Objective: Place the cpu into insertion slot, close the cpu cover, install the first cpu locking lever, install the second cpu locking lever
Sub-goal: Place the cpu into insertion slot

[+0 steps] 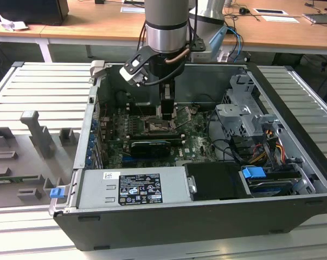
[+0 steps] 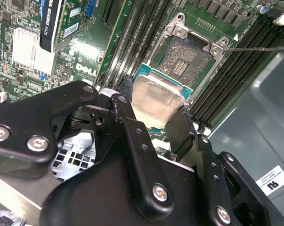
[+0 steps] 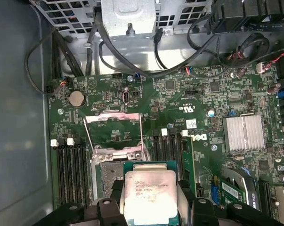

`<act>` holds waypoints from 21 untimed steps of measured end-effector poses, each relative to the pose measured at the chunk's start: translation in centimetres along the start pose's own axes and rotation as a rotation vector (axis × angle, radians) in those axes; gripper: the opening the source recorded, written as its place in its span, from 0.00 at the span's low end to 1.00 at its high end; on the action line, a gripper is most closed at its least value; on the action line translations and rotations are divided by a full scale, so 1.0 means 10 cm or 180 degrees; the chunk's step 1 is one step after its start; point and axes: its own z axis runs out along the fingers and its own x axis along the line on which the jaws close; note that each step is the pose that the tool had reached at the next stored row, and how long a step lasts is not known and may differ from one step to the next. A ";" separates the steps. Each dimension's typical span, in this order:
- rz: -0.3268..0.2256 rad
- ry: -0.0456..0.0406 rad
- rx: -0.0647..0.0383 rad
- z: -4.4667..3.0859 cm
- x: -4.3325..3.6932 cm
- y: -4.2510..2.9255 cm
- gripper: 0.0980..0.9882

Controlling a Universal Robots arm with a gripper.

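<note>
My gripper is shut on the cpu, a flat square chip with a dull silvery top and a green edge, pinched between two black fingers. In the first wrist view the cpu hangs over one edge of the open insertion slot, partly overlapping it and apart from it. The slot's bare contact field shows uncovered. The cpu cover, a thin silvery frame, stands swung up at the slot's far side. A thin locking lever sticks out free beside the slot. In the exterior view the gripper hovers low inside the computer case above the slot.
Memory slots flank the socket on both sides. A long black card, a finned heat sink, the power supply, a drive cage and black cables surround it. Case walls enclose the board.
</note>
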 end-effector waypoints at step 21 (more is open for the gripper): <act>-0.0006 0.0001 0.0000 0.129 -0.001 -0.011 0.49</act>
